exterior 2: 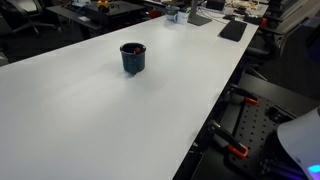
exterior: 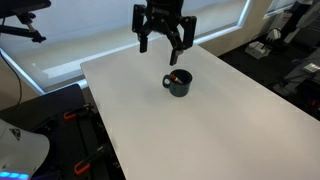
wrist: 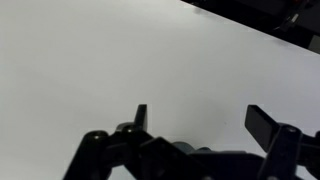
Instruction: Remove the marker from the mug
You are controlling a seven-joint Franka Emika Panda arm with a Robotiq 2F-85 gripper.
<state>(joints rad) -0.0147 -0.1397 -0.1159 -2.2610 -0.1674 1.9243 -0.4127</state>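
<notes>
White, smooth counter is carrying a small dark round mug. We are seeing the thin reddish marker sitting inside it, its end poking at the rim. Jaws are hanging apart and empty, up off the counter, clear of the mug. We are judging it best to centre over the marker, descend straight, and pinch the slim shaft without nudging the mug.

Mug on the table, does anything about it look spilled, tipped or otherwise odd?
Nothing is spilled or tipped: the mug stands upright on the table. The one odd thing is a marker sitting in it, its reddish end showing at the rim.
</notes>
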